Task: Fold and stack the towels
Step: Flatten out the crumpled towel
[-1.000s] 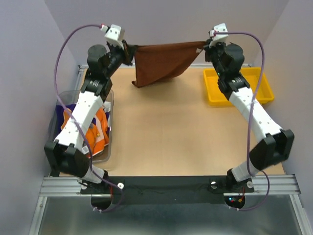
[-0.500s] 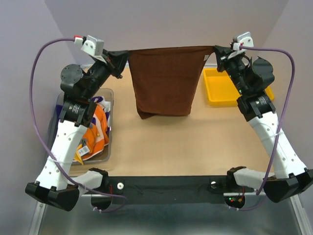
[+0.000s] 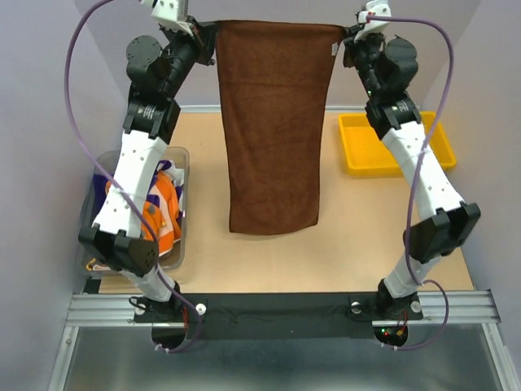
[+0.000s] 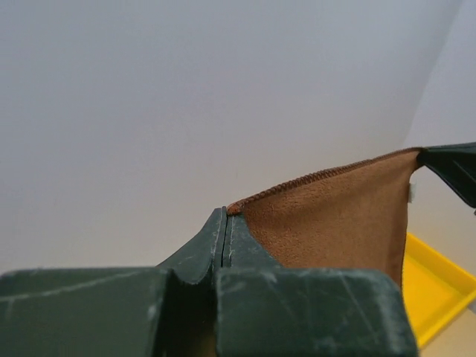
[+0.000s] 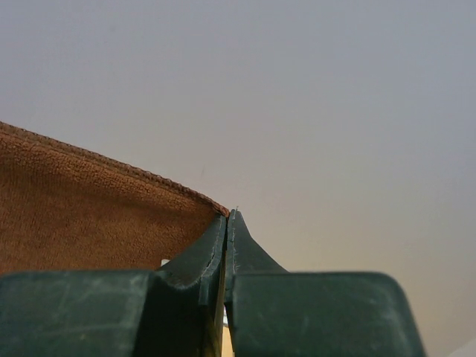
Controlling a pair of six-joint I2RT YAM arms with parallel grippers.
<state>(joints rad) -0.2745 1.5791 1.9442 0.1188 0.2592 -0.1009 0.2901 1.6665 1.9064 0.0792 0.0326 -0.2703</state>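
Two arms, two grippers, both raised high at the far side of the table (image 3: 269, 269). Left gripper (image 3: 205, 31) clenched on the top left corner of the dark brown towel (image 3: 275, 122); right gripper (image 3: 348, 41) clenched on the top right corner. In the left wrist view, fingers (image 4: 223, 238) pressed flat together with the stitched hem of the cloth pinched between them; same in the right wrist view, hem running into the closed fingers (image 5: 227, 238).

One dark brown towel, stretched taut between the two grippers along its top edge, hanging straight down as a full flat rectangle, bottom edge over the middle of the table; cannot tell whether touching it or just above.

One clear plastic bin (image 3: 181, 163) at the left edge of the table, partly hidden under the left arm, holding more towels: one orange (image 3: 167, 213), one deep purple (image 3: 104, 186), and a bit of orange-and-white patterned cloth (image 3: 175, 177). Exact count in the bin hard to tell. One yellow tray (image 3: 366, 155) at the right, behind the right arm.

Compared with a second ago: then bunched and sagging between low grippers near the far table edge; half a second ago spread wider but short; now lifted much higher, hanging at full length, with the grippers closer together than half a second ago.
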